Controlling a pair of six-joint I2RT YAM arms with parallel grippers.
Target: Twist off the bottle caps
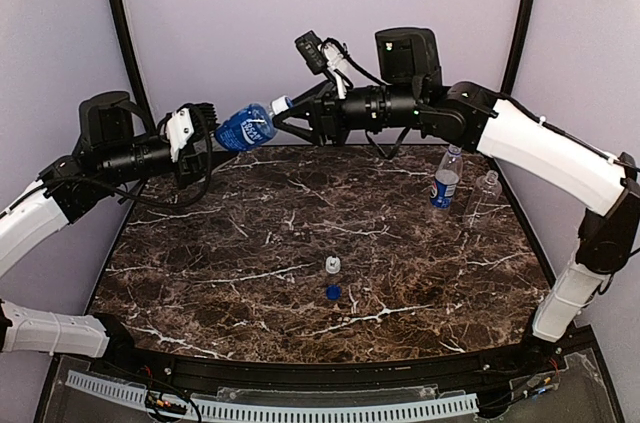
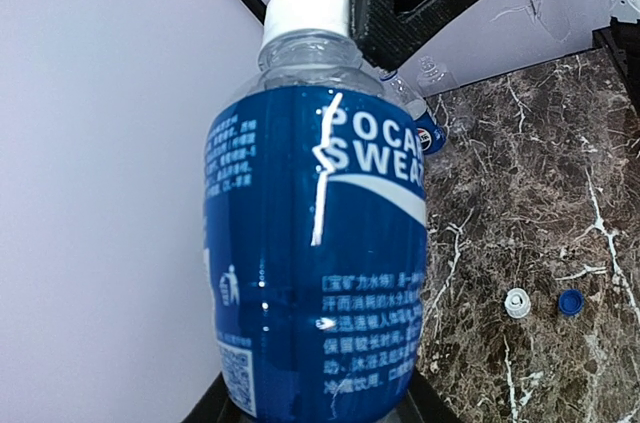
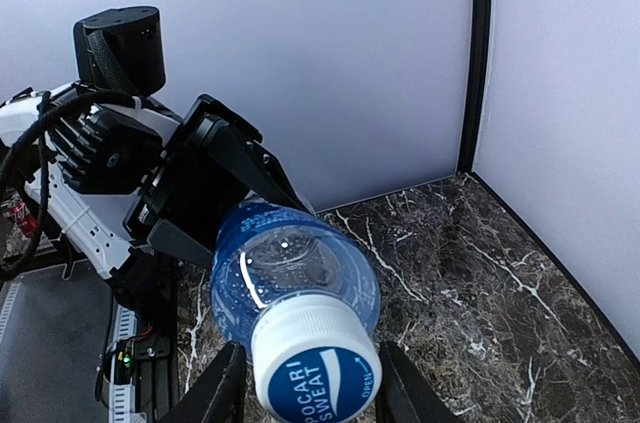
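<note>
White cap (image 3: 315, 368) sits between the right claw's open fingers while the left claw (image 1: 212, 135) grips its blue-labelled bottle (image 2: 320, 243).

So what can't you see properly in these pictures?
1. Left wrist view: the blue-label bottle hides most of the left gripper, and the right gripper covers part of the white cap.
2. Top view: the Pepsi bottle and unlabelled bottle are too small to tell if capped.
</note>
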